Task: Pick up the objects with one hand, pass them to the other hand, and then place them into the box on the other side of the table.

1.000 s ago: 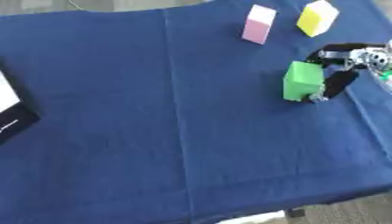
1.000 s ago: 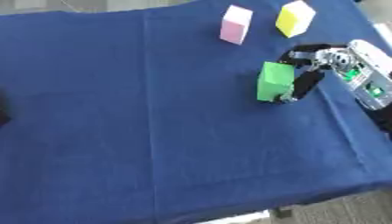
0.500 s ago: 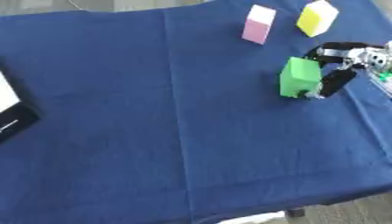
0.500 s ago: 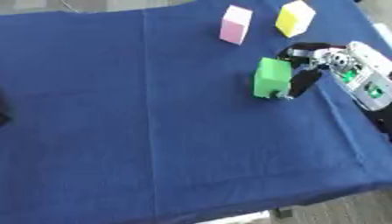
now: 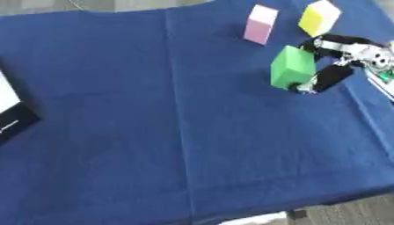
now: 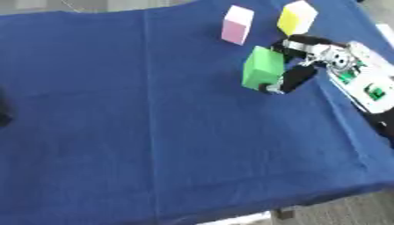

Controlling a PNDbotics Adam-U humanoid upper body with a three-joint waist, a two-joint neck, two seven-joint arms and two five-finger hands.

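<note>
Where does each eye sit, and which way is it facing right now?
Left eye view: in the head, looking down at the blue cloth; the right hand enters from the right, curled round the green block; box at the left edge.
Right eye view: beside it, same downward look; more of the right forearm shows.
Both share the pink block, yellow block, green block and right hand.
</note>
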